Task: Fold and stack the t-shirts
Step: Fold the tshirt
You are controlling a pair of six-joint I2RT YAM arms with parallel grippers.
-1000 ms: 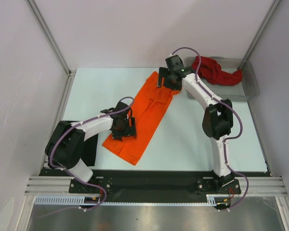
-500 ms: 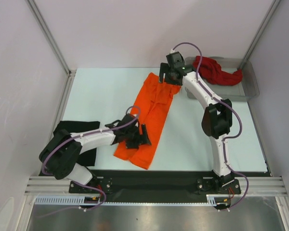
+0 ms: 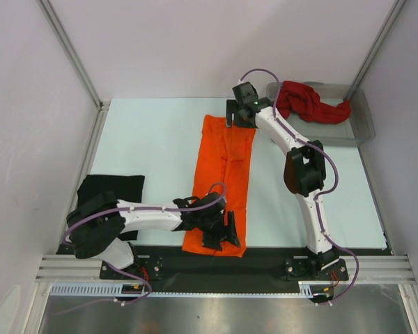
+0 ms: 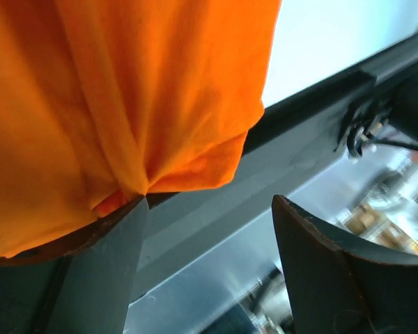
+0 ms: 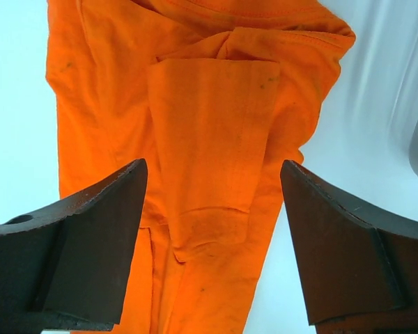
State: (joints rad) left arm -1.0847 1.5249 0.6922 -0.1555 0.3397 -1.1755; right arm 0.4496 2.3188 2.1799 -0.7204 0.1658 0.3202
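The orange t-shirt (image 3: 223,174) lies mid-worktop (image 3: 153,139) as a long narrow strip, running from the far middle to the near edge, where its end laps onto the dark rail (image 3: 279,256). Our left hand (image 3: 221,235) sits at that near end, fingers spread wide, cloth bunched against one fingertip but nothing gripped. Our right hand (image 3: 242,117) is poised over the far end, equally wide and empty. We judge a crosswise fold is due: we should pinch all layers at one end's corners, lift low and lay edge onto edge. The grey tray (image 3: 364,129), far right, holds the crumpled dark red shirt (image 3: 306,104); the black shirt (image 3: 115,191) lies near left.
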